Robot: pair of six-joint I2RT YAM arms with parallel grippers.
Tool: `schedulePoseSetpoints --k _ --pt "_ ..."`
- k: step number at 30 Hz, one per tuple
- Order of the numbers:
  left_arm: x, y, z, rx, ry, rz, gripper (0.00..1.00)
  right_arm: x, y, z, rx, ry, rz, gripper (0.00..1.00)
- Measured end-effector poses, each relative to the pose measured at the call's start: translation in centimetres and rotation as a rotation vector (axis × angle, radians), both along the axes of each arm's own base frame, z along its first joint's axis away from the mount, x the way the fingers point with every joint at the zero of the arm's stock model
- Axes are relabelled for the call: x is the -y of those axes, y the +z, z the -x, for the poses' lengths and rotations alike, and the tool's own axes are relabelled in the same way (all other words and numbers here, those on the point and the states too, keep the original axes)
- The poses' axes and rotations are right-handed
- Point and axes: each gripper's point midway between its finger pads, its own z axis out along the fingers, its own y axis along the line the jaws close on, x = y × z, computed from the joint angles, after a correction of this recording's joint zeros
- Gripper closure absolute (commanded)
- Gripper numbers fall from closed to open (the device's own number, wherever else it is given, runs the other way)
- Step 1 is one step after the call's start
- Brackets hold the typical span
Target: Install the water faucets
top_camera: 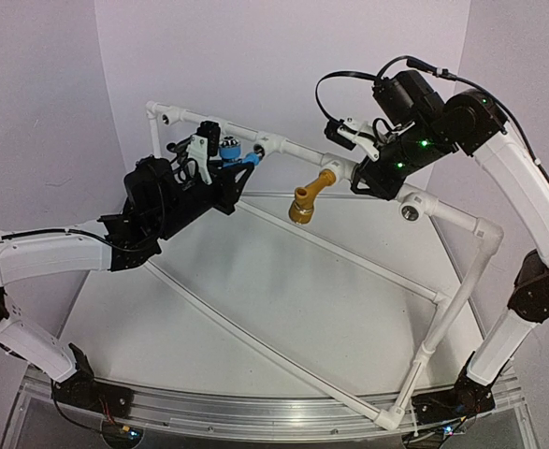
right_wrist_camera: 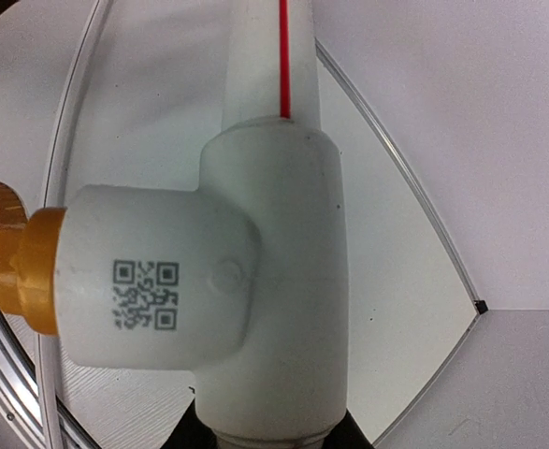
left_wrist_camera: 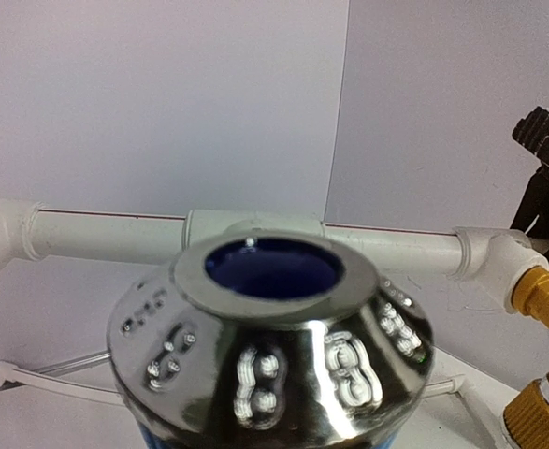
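- The left gripper [top_camera: 225,161] had its jaws clamped on the blue faucet [left_wrist_camera: 274,318], judging by how it hung in mid-air. It was just short of a socket [left_wrist_camera: 255,224] on the white pipe frame [left_wrist_camera: 96,234], seemingly lined up for insertion.
- The right gripper [top_camera: 366,173] straddled the pipe beside a tee fitting [right_wrist_camera: 255,281], probably bracing the frame. Whether its jaws pinched the pipe could not be told.
- The mustard-yellow faucet [top_camera: 310,196] already sat in that tee, above the table [top_camera: 255,281].

Bright, even light; specular glare on blue faucet [left_wrist_camera: 269,346] chrome; close-ups soft.
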Motion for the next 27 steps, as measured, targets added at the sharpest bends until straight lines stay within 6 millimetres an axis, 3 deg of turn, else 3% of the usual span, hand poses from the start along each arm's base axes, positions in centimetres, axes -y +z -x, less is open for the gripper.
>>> schedulePoseSetpoints --k 15,27 --pt "0.1 2.1 -0.2 0.013 0.005 0.043 1.0 0.0 -0.1 -0.2 0.007 0.007 0.008 0.73" --pt "0.4 1.9 -0.5 -0.013 -0.001 0.064 1.0 0.2 -0.1 -0.4 0.01 0.002 0.011 0.75"
